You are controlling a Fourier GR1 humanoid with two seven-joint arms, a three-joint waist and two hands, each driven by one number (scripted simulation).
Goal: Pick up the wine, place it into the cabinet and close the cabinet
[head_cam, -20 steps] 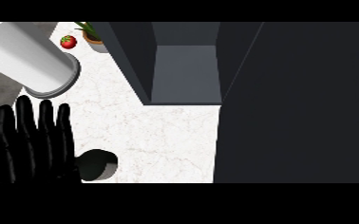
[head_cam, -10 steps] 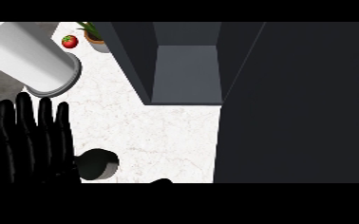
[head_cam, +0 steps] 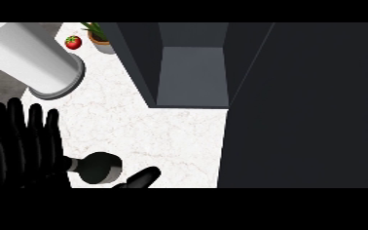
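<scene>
- left hand [head_cam: 28,148] lower left, fingers straight and apart, holding nothing
- wine [head_cam: 101,168] on white counter [head_cam: 165,136], just beside left hand
- right hand [head_cam: 140,179] barely in at bottom edge, near wine; grip can't tell
- cabinet [head_cam: 191,73] open, upper middle, apart from wine
</scene>
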